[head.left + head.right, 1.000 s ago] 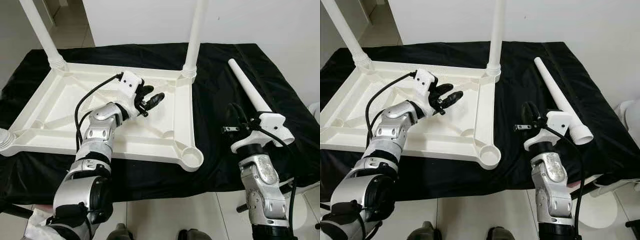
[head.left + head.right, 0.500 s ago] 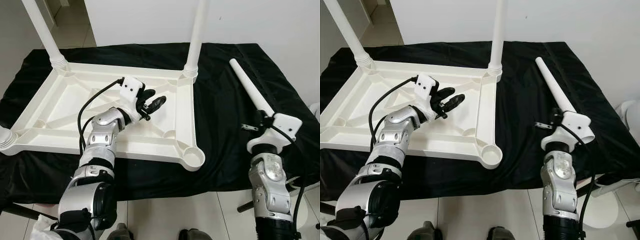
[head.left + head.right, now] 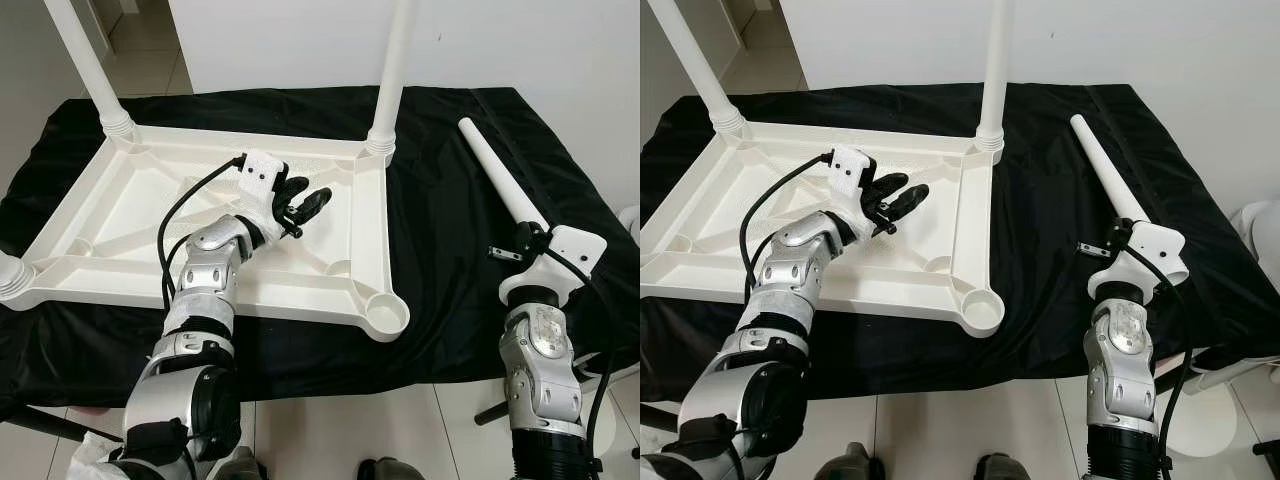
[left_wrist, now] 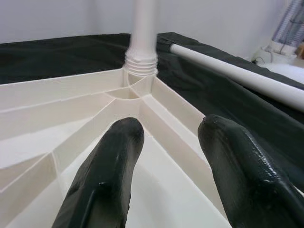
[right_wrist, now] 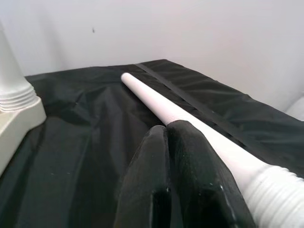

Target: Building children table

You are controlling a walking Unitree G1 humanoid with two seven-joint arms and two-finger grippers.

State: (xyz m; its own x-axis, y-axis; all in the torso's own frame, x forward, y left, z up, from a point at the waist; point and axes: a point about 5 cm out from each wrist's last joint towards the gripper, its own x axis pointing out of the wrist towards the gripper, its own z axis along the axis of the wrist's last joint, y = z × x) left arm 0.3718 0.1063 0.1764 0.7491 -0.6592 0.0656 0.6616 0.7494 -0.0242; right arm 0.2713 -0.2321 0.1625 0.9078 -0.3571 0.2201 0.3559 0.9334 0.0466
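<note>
- Left eye view, nearest stuff first: one empty round leg socket [image 3: 385,316] sits at the front right corner of the upside-down white tabletop [image 3: 110,205], which lies on one black cloth [image 3: 440,150].
- Right gripper [image 5: 183,156] is over the cloth next to the thick threaded end of the one loose table leg [image 3: 497,182]. Its two black fingers are pressed flat together with nothing between them, and they're right alongside the leg.
- Left gripper [image 3: 305,203] hovers over the ribbed underside of the tabletop, its two fingers [image 4: 111,166] spread apart and holding nothing.
- Farther back, two legs stand screwed into the far corners: far left leg [image 3: 85,60] and far right leg [image 3: 392,70].
- A third fitted leg base [image 3: 8,278] peeks in at the near left corner.
- Plain white wall [image 3: 300,40] behind it all.
</note>
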